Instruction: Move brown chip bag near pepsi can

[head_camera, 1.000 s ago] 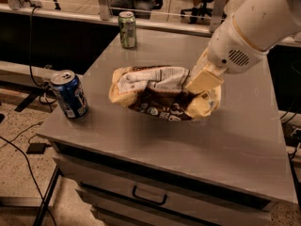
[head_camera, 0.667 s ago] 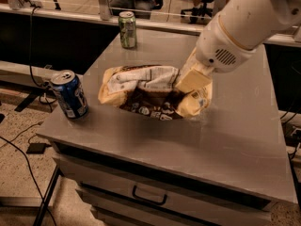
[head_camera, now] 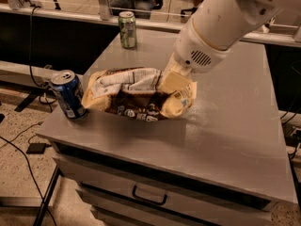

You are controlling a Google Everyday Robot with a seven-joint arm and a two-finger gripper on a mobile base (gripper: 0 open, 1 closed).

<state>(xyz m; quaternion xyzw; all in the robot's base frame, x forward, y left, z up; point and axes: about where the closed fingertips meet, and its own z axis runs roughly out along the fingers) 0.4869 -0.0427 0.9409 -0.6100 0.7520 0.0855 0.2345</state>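
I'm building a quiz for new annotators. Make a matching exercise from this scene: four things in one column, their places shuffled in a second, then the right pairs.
Things:
1. brown chip bag
2. pepsi can
3. green can
4. gripper

Places:
A. at the far edge of the table
B. closed on the bag's end farthest from the pepsi can
C. at the near corner, on the camera's left
D. mid-table, between the pepsi can and the arm

Pairs: 1-D, 2-C, 3-A, 4-B

I can't read a single word from here. The white panel on the brown chip bag (head_camera: 134, 100) carries print too fine to make out, and the markings on the pepsi can (head_camera: 69, 94) and the green can (head_camera: 127, 29) are illegible. My gripper (head_camera: 172, 83) clamps the bag's right end.
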